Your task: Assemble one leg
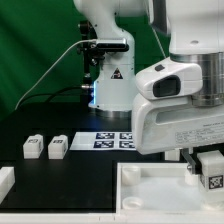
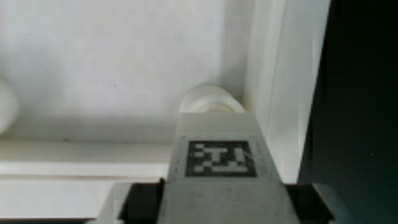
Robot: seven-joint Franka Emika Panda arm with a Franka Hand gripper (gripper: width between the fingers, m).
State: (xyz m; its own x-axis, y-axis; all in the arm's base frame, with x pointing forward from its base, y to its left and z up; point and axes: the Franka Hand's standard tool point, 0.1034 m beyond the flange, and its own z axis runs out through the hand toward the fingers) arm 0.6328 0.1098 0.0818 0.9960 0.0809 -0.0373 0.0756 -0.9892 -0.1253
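My gripper [image 1: 209, 172] is shut on one leg [image 1: 211, 180], a small white block with a black-and-white tag, and holds it over the white tabletop's [image 1: 150, 190] corner on the exterior view's right. In the wrist view the leg [image 2: 222, 150] fills the gap between my dark fingers [image 2: 150, 202]. Its tip points at a rounded corner hole [image 2: 214, 99] beside the tabletop's raised rim [image 2: 267, 60]. Whether the leg touches the hole cannot be told. Two more legs [image 1: 33, 147] [image 1: 57, 148] lie on the black table on the exterior view's left.
The marker board [image 1: 113, 140] lies flat behind the tabletop, in front of the arm's base [image 1: 108, 80]. A white piece [image 1: 5, 181] sits at the exterior view's left edge. A green curtain hangs at the back.
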